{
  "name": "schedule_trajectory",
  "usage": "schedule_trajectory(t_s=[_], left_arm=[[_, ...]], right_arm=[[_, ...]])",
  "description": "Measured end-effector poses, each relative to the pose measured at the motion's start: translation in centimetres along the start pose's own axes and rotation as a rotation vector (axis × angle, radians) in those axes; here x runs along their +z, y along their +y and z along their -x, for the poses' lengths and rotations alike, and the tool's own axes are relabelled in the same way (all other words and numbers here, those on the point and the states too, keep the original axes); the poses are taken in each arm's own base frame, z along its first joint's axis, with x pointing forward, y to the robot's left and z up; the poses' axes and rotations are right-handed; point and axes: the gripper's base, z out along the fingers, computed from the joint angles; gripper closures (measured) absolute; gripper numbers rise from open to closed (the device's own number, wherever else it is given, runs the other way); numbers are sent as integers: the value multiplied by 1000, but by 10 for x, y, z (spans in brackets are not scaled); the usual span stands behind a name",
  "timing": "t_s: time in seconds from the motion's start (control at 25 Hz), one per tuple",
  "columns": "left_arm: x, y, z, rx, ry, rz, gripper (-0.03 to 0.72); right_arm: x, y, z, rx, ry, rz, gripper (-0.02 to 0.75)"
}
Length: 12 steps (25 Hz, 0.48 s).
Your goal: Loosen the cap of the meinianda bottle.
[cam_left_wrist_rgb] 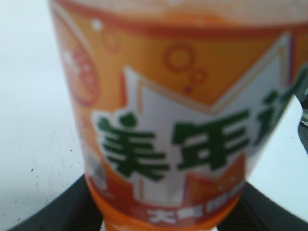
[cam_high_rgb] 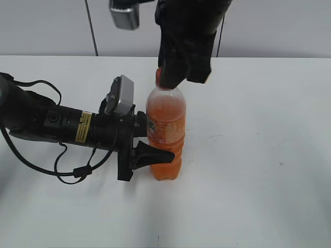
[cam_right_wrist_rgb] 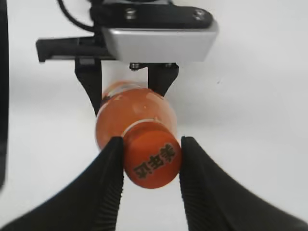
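The meinianda bottle (cam_high_rgb: 165, 132) stands upright on the white table, full of orange drink. My left gripper (cam_high_rgb: 150, 155) comes in from the left and is shut on the bottle's lower body. In the left wrist view the orange label (cam_left_wrist_rgb: 183, 120) fills the frame between the black fingers (cam_left_wrist_rgb: 159, 216). My right gripper (cam_high_rgb: 168, 77) reaches down from above and is shut on the orange cap (cam_right_wrist_rgb: 152, 160), with a black ribbed finger touching each side of it (cam_right_wrist_rgb: 151, 156). In the exterior view the cap (cam_high_rgb: 159, 76) is mostly hidden by the gripper.
The white table (cam_high_rgb: 258, 155) spreads around the bottle. The left arm's body and cables (cam_high_rgb: 51, 129) lie along the table to the left. A grey wall stands behind.
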Motion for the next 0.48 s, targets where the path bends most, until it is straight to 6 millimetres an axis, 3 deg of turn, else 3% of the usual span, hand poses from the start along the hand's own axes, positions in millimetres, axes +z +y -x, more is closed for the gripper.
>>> schedule_trajectory(t_s=[0.08, 0.16, 0.48], left_arm=[[0, 0, 0, 1, 0, 0, 295], [0, 0, 0, 1, 1, 1, 295], [0, 0, 0, 2, 1, -1, 295]], right_arm=[[0, 0, 0, -190, 0, 0, 468], [0, 0, 0, -276, -3, 0, 468], [-1, 1, 1, -264, -13, 3, 451]])
